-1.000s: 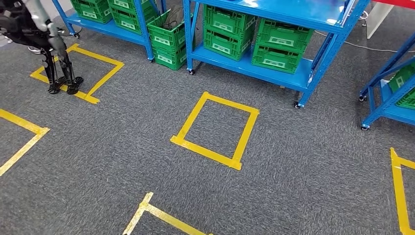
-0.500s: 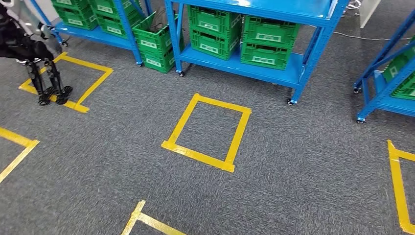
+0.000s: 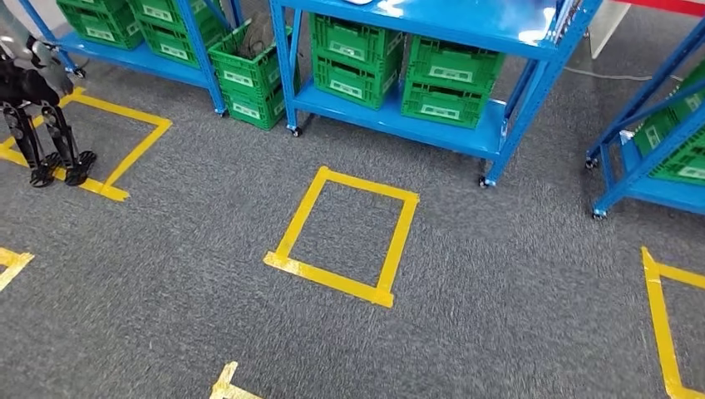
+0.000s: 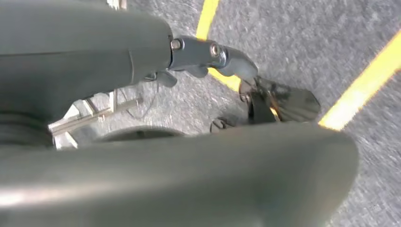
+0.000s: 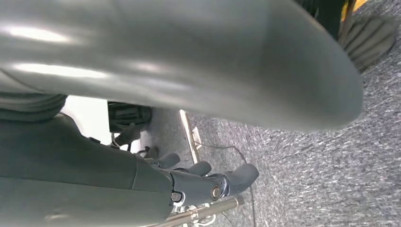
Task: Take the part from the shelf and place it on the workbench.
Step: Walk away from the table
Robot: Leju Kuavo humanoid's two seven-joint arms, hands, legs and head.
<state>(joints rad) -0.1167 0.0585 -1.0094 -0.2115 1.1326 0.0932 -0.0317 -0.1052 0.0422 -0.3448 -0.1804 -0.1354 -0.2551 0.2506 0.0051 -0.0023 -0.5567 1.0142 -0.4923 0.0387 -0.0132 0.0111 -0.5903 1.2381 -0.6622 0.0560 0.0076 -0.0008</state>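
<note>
Fingers (image 5: 208,177) on my right hand (image 5: 189,184) hung loosely curled and apart, gripping nothing; those of my left hand (image 4: 208,56) were too hidden for me to tell. Nothing was picked yet. I could not make out the part; the blue shelf (image 3: 432,21) with green crates (image 3: 449,79) stood at the head view's top, beyond a yellow tape square (image 3: 287,262). Fetching and placing all remained.

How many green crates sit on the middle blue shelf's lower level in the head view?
4: two stacked on the left, two stacked on the right. More may be hidden behind.
</note>
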